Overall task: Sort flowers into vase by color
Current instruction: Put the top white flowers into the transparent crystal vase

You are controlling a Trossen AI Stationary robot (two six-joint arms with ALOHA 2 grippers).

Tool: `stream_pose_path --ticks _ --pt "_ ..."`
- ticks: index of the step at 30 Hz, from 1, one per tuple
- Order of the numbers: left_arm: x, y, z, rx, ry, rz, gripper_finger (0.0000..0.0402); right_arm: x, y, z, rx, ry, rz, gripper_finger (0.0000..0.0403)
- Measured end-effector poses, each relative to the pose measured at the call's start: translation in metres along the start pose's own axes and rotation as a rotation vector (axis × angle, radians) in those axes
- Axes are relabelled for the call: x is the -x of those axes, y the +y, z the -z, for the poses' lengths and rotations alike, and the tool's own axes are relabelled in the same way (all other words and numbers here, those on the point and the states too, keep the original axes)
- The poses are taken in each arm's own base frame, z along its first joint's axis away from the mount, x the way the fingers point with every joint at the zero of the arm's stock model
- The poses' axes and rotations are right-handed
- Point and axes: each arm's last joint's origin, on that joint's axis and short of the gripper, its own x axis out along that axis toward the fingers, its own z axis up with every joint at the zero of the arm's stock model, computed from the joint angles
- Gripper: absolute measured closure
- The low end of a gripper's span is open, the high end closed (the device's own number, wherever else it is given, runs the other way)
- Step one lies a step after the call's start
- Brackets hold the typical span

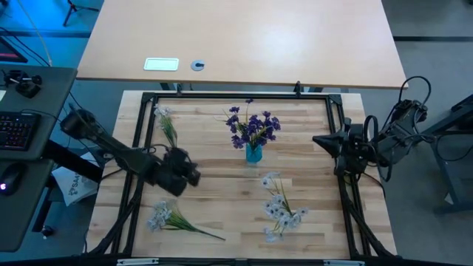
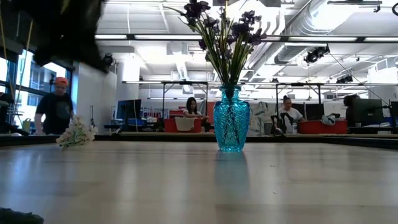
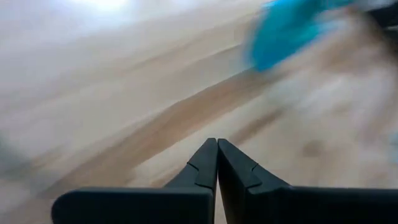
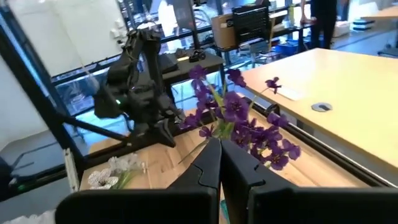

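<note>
A robotics lab in a large open industrial hall. Exposed ducts (image 2: 323,25) and strip lights (image 2: 155,37) run under the high ceiling. People (image 2: 57,106) sit and stand at distant workbenches with red bins (image 2: 317,126) and monitors (image 2: 364,112). The wooden table (image 1: 222,199) sits within a black metal frame (image 1: 236,95), beside a desk (image 1: 244,37) and a keyboard (image 1: 18,129).

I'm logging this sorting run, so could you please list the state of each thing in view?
Blue vase: upright, holding purple flowers.
Pale flowers: lying loose on the table in three spots.
Left gripper: shut, empty, above the table.
Right gripper: shut, empty, at the table's right edge.
</note>
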Motion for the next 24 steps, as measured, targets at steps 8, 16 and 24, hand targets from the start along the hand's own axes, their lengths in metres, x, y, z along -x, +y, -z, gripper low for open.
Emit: stream_pose_path --ticks 8,16,24 --pt "-0.028 0.061 0.004 0.051 0.190 -0.273 0.0380 -0.004 0.000 0.001 -0.054 -0.073 0.172 0.0403" --pt "-0.047 0.090 -0.002 0.184 0.192 -0.448 0.0278 -0.012 -0.009 -0.002 -0.120 -0.128 0.303 0.0403" --pt "-0.054 0.103 -0.015 0.411 0.137 -0.580 0.0212 -0.018 -0.020 -0.002 -0.081 -0.124 0.396 0.0403"
